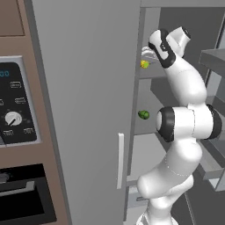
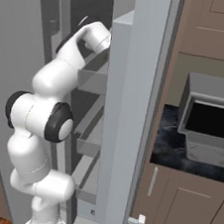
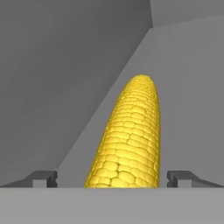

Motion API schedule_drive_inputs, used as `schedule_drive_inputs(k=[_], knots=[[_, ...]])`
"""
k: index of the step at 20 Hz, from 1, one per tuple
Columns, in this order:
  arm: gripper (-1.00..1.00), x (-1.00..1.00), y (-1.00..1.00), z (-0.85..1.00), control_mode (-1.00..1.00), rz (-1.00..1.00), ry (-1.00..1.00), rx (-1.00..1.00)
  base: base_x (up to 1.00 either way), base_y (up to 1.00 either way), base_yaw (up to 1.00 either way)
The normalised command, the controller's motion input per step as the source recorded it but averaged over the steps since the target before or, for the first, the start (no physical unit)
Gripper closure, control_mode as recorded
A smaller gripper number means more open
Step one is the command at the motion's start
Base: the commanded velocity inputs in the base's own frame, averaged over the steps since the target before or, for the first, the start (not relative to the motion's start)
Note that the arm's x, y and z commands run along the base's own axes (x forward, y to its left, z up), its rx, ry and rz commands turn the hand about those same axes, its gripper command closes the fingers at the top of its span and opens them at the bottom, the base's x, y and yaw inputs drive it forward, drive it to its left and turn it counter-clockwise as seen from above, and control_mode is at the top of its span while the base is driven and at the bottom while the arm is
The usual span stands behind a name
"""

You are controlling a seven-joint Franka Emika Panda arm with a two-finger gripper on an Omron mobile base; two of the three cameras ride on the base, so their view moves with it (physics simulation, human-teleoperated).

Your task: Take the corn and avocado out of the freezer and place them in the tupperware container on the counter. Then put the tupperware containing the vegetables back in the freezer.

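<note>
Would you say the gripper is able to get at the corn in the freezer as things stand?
Probably yes. The gripper is open, with a finger on each side of the corn and nothing between them. In the left base view the hand is at the cob's shelf in the freezer.

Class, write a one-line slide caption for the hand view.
Open claw straddling the yellow corn on a grey freezer shelf, fingertips on either side, not yet closed.

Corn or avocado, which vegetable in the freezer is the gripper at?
The corn, the yellow cob lying between the open fingertips; the green avocado sits a shelf lower.
</note>
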Motion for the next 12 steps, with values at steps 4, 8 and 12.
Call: schedule_drive_inputs(k=[4, 8, 12], knots=[[-1.00, 0.00, 0.00, -0.39, -1.00, 0.01, 0.02, 0.00, 0.00, 0.00, 0.00], [1.00, 0.00, 0.04, -0.41, -1.00, 0.00, 0.00, -0.01, 0.00, 0.00, 0.00], [1.00, 0.00, 0.00, -0.18, -1.00, 0.00, 0.00, -0.03, 0.00, 0.00, 0.00]])
